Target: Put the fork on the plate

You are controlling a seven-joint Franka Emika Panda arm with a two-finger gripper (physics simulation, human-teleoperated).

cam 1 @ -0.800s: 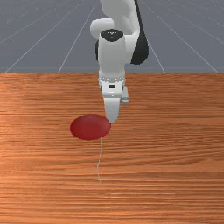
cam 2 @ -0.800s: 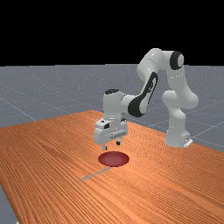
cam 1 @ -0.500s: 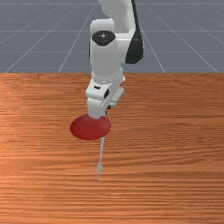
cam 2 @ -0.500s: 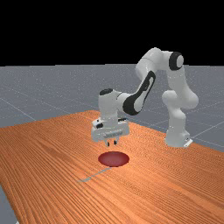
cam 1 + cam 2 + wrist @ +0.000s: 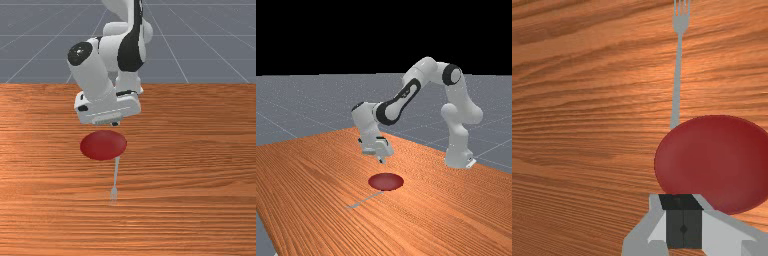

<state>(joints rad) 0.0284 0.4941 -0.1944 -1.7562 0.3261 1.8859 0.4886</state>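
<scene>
My gripper (image 5: 115,124) hangs above the table behind the plate in the front view, its hand tilted. In the far view the gripper (image 5: 382,161) is higher than the dark red plate (image 5: 386,182). The wrist view has the two dark pads pressed together, so the gripper (image 5: 683,225) is shut with nothing between. The grey fork (image 5: 677,75) lies on the wood, its handle end at the rim of the plate (image 5: 717,160) and its tines pointing away. Whether the handle end touches the rim or goes under it, I cannot tell.
The orange-brown table (image 5: 200,150) spreads around the plate and fork. The arm's base stands on the table at the far view's right.
My hand has turned and tilted, shifting toward the front view's left, and its fingers have come together. The fork, a thin line in the front view before, now shows its broad side.
</scene>
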